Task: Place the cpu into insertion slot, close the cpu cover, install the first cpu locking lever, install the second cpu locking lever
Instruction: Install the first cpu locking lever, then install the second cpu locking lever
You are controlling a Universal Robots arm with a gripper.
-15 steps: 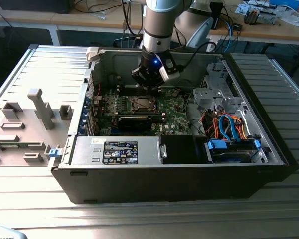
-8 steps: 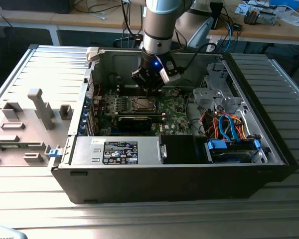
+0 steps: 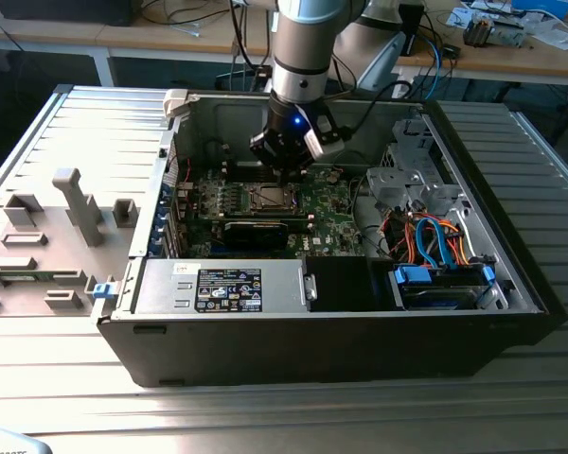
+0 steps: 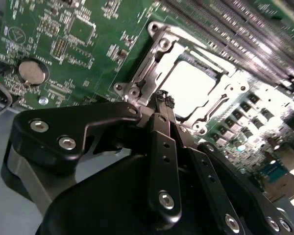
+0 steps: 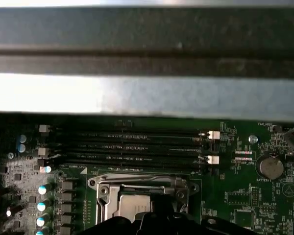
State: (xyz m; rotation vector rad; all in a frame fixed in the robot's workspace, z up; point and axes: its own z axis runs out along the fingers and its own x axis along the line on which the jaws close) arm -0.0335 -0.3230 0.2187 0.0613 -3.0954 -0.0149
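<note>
Inside an open computer case (image 3: 473,312) lying on a ribbed metal table (image 3: 76,397), the robot's gripper (image 4: 162,98) hangs low over the green motherboard (image 4: 88,54). Its jaws look nearly closed, tips close together with nothing visibly held, just above the edge of the socket (image 4: 137,78). Just beyond the jaws, the chip (image 4: 188,88) sits in the socket with the silver cover frame (image 4: 220,83) lying down around it. The memory slots (image 5: 132,144) run past the socket's far side.

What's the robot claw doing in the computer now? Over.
Gripper shut, tips at the cpu cover edge. Cover down over the cpu in the insertion slot. Nothing in the way.
</note>
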